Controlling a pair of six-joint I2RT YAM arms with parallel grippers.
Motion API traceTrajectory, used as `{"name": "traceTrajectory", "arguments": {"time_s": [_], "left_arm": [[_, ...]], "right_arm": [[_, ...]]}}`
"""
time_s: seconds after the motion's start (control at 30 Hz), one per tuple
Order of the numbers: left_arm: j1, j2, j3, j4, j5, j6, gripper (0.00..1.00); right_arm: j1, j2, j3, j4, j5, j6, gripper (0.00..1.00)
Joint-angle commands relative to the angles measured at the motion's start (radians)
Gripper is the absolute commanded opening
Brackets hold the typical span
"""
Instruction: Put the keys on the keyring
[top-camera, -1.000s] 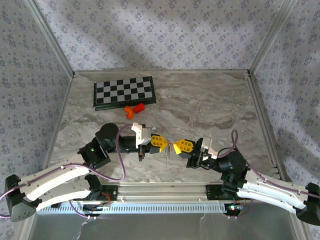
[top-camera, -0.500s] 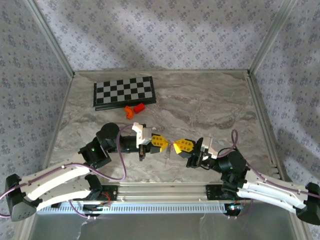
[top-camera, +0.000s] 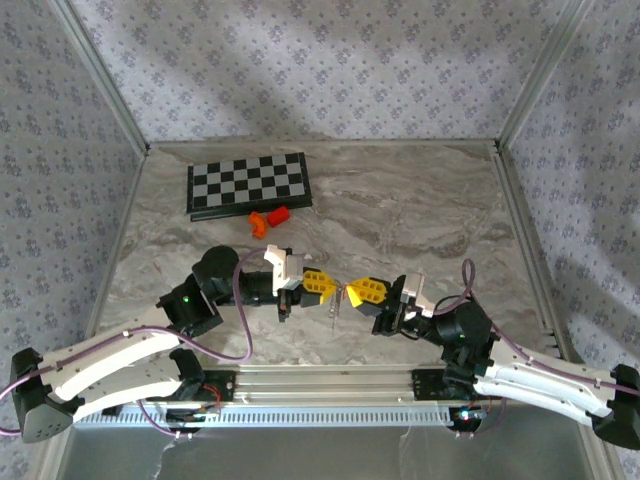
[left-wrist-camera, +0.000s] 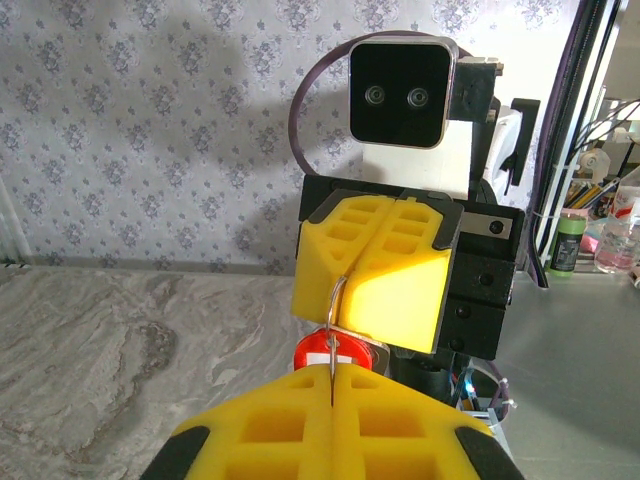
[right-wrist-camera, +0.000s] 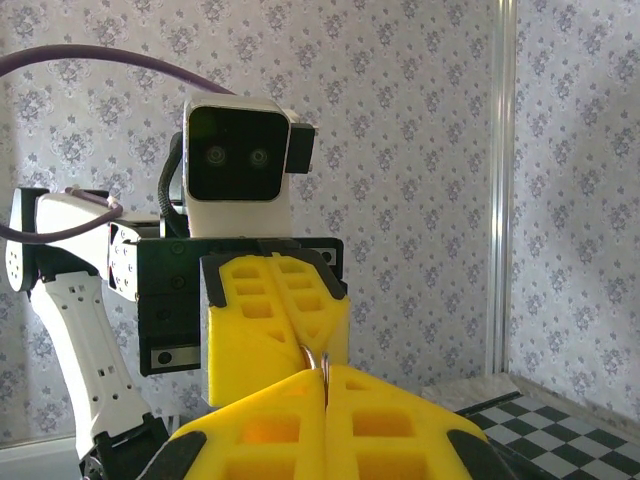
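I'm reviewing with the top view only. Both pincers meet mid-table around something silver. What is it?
Observer: The left wrist view shows a thin wire ring poking from the seam of the right pincer, which is shut.
Operator: Is the red tag there?
Observer: Yes, a red tag sits just under that ring, between the two pincers.
Operator: And the left pincer?
Observer: The right wrist view shows the left pincer shut too, with the wire loop at its seam.
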Motion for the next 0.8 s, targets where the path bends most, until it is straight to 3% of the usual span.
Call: {"name": "traceTrajectory", "arguments": {"time_s": [0.0, 0.77], "left_arm": [[-0.008, -0.014, 0.011, 0.049, -0.006, 0.000, 0.00], [-0.008, -0.012, 0.010, 0.052, -0.009, 0.001, 0.00]], "right_arm": [[0.009, -0.010, -0.001, 0.024, 0.002, -0.011, 0.00], [0.015, -0.008, -0.004, 0.015, 0.011, -0.015, 0.00]]}}
